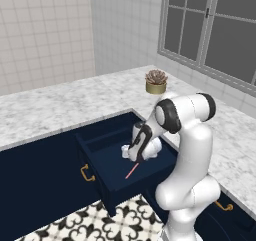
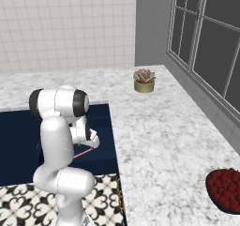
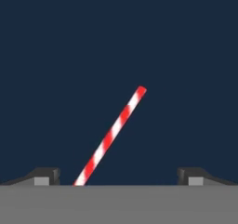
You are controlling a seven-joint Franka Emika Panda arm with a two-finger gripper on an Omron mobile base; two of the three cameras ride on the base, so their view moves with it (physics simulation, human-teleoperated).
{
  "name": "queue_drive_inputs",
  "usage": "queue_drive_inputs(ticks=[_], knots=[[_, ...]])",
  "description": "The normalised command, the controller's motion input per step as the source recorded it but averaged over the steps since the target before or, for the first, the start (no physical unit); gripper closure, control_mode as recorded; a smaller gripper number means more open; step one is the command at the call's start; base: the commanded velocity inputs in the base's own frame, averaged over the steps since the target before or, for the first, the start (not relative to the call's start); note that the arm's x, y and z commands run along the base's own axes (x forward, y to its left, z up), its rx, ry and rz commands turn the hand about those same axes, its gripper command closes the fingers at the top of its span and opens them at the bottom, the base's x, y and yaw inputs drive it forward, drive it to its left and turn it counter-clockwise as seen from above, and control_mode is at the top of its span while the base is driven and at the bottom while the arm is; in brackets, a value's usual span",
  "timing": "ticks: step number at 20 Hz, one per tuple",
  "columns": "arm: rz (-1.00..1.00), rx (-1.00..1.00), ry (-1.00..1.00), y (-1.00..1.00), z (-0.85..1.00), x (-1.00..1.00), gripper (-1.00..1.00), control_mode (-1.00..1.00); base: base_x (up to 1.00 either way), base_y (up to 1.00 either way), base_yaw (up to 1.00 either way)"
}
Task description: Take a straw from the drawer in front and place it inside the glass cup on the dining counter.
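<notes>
You are looking into the open dark navy box drawer (image 1: 107, 160) with the small gold handle (image 1: 87, 173) on its front. The thin red-and-white striped straw (image 3: 111, 135) is lying flat on its floor. The two-finger gripper (image 3: 118, 175) is hovering above — jaws apart, straw between the tips, untouched. Small potted succulent (image 2: 144, 80) is sitting on the speckled marble dining counter (image 2: 159, 136).

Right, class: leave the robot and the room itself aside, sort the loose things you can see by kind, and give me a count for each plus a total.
Straws: 1, the straw, lying in the open drawer
Potted plants: 1, the potted succulent on the counter
Bowls of red fruit: 1, the bowl
Total: 3
</notes>
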Motion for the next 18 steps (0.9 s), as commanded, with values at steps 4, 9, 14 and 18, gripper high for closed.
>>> queue_drive_inputs(ticks=[4, 9, 14, 18], knots=[[-0.05, 0.06, 0.00, 0.00, -0.33, 0.21, -1.00, -1.00, 0.00, 0.00, 0.00], [-0.06, 0.04, 0.00, 0.00, -0.32, 0.23, -1.00, -1.00, 0.00, 0.00, 0.00], [-0.05, 0.02, 0.00, 0.00, -0.35, 0.22, -1.00, -1.00, 0.00, 0.00, 0.00], [-0.04, 0.00, 0.00, 0.00, -0.42, 0.18, -1.00, -1.00, 0.00, 0.00, 0.00]])
